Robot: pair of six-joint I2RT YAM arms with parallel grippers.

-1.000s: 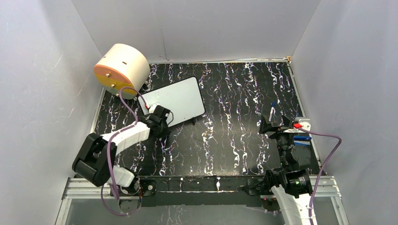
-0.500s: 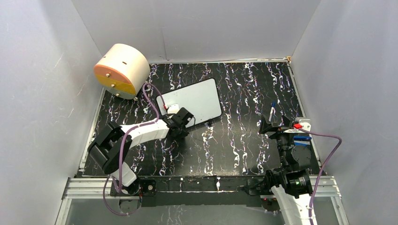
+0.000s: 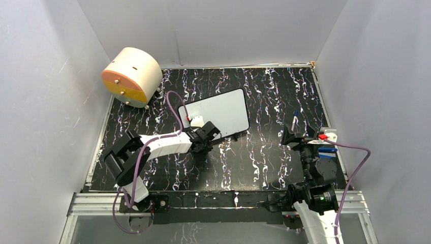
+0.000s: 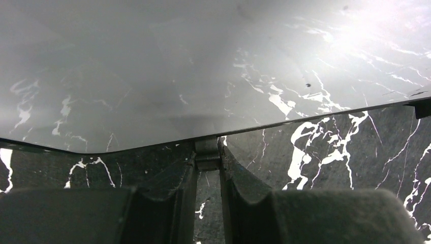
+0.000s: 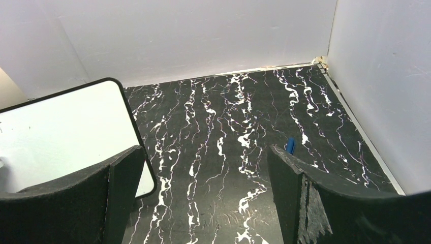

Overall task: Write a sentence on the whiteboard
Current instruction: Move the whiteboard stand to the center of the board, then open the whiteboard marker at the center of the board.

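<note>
A: so the left claw (image 3: 211,133) is pinching the board (image 3: 223,109) by its near edge, mid-table. tips?
B: lay it flat and square first. right claw (image 3: 300,136) hangs wide open, empty, by the marker (image 3: 295,120).

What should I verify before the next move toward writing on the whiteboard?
1. Grip: left gripper shut on the near edge of the whiteboard: ok.
2. Face of the whiteboard free of writing: ok.
3. Free arm: right gripper open and empty: ok.
4. Pen in hand: not ok; the marker lies on the table just beyond the right gripper.
5. Cap off the marker: cannot tell.
6. Clearance: the drum stands apart from the whiteboard: ok.
</note>
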